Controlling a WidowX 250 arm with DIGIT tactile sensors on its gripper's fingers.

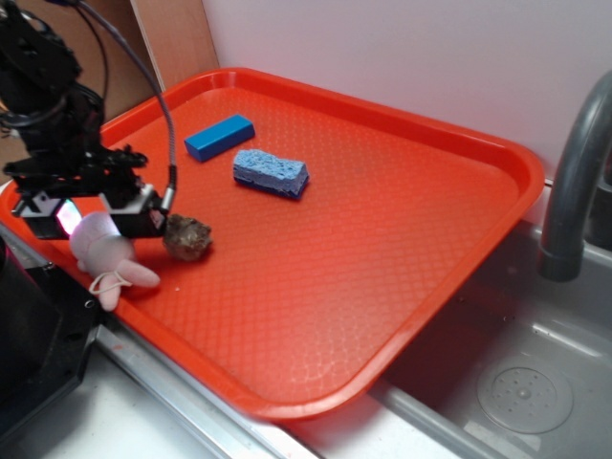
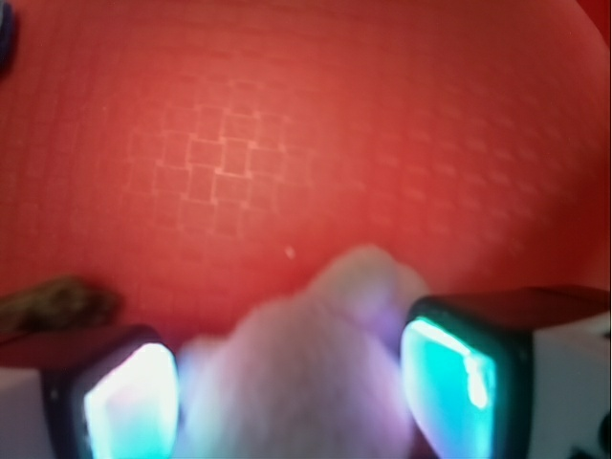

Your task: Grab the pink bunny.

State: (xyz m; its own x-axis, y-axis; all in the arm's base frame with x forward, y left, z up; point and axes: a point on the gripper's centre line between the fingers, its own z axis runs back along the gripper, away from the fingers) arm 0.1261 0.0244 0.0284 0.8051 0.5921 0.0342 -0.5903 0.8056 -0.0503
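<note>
On the orange tray (image 1: 421, 191), fuzzy pale pink bunny (image 1: 100, 247).

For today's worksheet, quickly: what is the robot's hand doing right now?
Hand: fingers on both sides of the pink bunny; whether it is gripped yet cannot be told.

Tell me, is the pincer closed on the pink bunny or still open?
Around it, but cannot tell if clamped. In the wrist view the pink bunny fills the gap of the pincer, with both pads at its sides.
</note>
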